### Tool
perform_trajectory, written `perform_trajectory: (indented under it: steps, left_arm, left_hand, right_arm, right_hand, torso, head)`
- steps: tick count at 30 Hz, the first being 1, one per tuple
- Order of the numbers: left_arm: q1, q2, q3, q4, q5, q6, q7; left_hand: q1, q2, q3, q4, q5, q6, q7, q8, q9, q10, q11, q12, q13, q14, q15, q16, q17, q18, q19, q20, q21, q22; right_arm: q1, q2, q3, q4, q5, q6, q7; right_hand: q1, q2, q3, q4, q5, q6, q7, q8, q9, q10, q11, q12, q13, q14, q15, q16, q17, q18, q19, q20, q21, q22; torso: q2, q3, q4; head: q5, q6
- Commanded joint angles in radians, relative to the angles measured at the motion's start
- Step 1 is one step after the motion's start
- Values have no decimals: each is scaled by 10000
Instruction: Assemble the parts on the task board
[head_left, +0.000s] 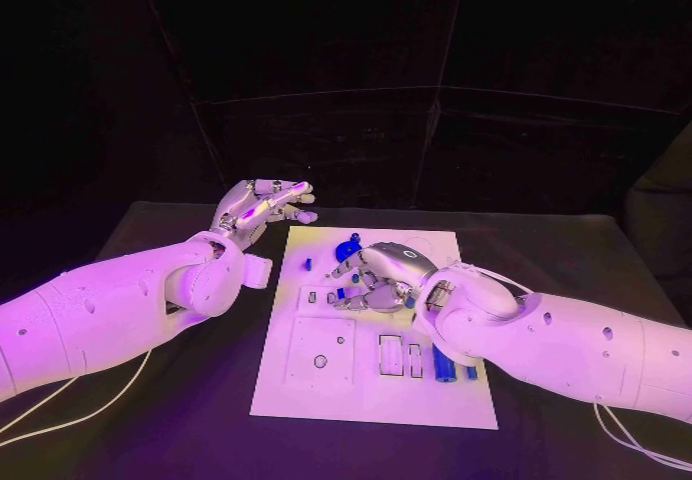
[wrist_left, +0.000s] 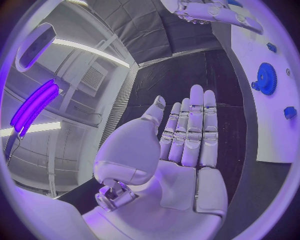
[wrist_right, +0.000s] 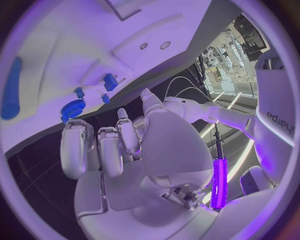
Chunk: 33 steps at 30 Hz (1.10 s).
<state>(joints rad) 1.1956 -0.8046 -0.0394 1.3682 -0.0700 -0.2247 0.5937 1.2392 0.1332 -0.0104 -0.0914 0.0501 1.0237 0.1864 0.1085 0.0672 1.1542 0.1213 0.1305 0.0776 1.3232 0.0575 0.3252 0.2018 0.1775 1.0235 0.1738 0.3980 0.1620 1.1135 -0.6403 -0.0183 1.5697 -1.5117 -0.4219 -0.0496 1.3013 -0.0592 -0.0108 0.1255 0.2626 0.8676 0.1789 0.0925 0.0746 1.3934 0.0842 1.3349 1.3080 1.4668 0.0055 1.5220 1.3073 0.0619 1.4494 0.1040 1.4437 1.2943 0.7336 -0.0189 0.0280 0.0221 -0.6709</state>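
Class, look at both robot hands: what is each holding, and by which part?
Nothing. The left hand is flat and empty; the right hand hangs over the task board with nothing in its fingers.

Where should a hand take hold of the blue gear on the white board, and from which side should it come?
Take the blue gear by its toothed rim, with fingers on opposite sides, coming down from above. It seems to lie flat on the task board, so its broad face offers no hold, while the rim looks free except on its far side. A small blue part lies near, so keep the fingers close.
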Motion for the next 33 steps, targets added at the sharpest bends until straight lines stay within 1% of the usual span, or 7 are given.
perform_trajectory:
  steps: [1, 4, 9, 10, 21, 27, 33]
  left_arm:
    - [12, -34, 4, 24, -860, 365, -292]
    - [15, -111, 5, 81, -1496, 383, -832]
    - [221, -317, 8, 273, -3520, 850, -3648]
    - [265, -351, 8, 303, -3835, 995, -4159]
    - [901, -159, 8, 418, -7222, 3418, -9431]
    - [1153, 372, -4, 77, -8657, 4301, -10351]
    - [1354, 1078, -160, -441, -9260, 4614, -10732]
  left_hand:
    - [-64, 35, 10, -88, 15, 99, -91, -47, 14, 290, -139, 94, 50, 604, -199, 361, 227, 103, 445, -172, 279, 123]
    - [-173, 42, 5, -97, -59, 505, -457, 76, 79, 1203, -591, 474, 294, 1850, -691, 1759, 1105, 79, 1840, -719, 1242, 579]
    - [-538, 102, -97, 106, 71, 1151, -928, 454, 299, 2465, -1048, 1670, 1164, 2201, -1135, 9164, 9064, 76, 3056, -1192, 2541, 1293]
    - [-759, -2, -261, 270, 18, 1215, -963, 698, 456, 2363, -1204, 2406, 1816, 2235, -1196, 10597, 10786, -169, 3474, -1326, 3966, 2839]
    - [-1813, 166, -1205, 2039, 35, 419, -1096, 2298, 1462, 556, -1185, 5893, 4844, 2184, -1254, 11643, 12305, -742, 4233, -1388, 7901, 7768]
    - [-1823, 203, -1969, 2848, -10, 217, -1352, 3740, 2422, 1341, -1441, 9314, 8359, 2417, -1436, 12315, 13431, -951, 4373, -1538, 9034, 9366]
    - [-1635, 259, -2310, 3120, -23, -220, -1418, 4496, 3047, 1430, -1478, 10139, 9257, 2476, -1481, 12456, 13690, -990, 4340, -1585, 9280, 9698]
  right_arm:
    - [131, -343, 17, 347, 1337, -921, 1872]
    - [385, -764, 21, 546, 2211, -926, 2188]
    - [1041, -1617, 23, 577, 3660, -448, 2156]
    - [1150, -1749, 22, 551, 3874, -370, 2132]
    - [1789, -2584, 36, -275, 5051, -438, 2243]
    - [1847, -2484, 38, -601, 5167, -355, 2185]
    - [1868, -2340, 37, -724, 5150, -307, 1908]
  right_hand:
    - [158, 117, -34, -21, 248, 84, -50, 71, 17, -53, 12, 21, 410, 781, 10, -69, 1530, -49, -33, 70, -60, -53]
    - [401, 279, 34, -100, 619, 149, -77, 141, 31, -125, -18, -56, 345, 739, -18, -161, 1370, -22, -101, 47, -134, -189]
    - [432, 347, -18, -83, 618, 207, -97, 211, 41, -235, -35, -187, 227, 648, -37, -365, 1019, 43, -262, 28, -314, -522]
    - [430, 357, -38, -76, 584, 218, -102, 226, 43, -271, -40, -232, 185, 625, -42, -419, 929, 59, -302, 23, -360, -606]
    - [538, 442, -76, -93, 566, 286, -130, 311, 54, -392, -69, -377, 57, 554, -72, -603, 655, 145, -513, -3, -617, -1061]
    - [544, 443, -80, -95, 568, 285, -131, 312, 53, -400, -69, -388, 48, 550, -73, -613, 639, 148, -519, -5, -626, -1075]
    - [557, 452, -126, -84, 644, 286, -136, 335, 51, -423, -75, -416, 22, 540, -81, -658, 586, 163, -558, -15, -686, -1165]
  torso:
    - [-32, 3, -22]
    - [-105, 21, -35]
    - [-280, 43, -53]
    - [-294, 47, -55]
    - [-598, 195, -90]
    - [-684, 251, -69]
    - [-727, 284, -58]
  head:
    - [7, 39]
    - [20, -1]
    - [49, -51]
    - [57, -58]
    - [121, -197]
    - [132, -252]
    - [163, -297]
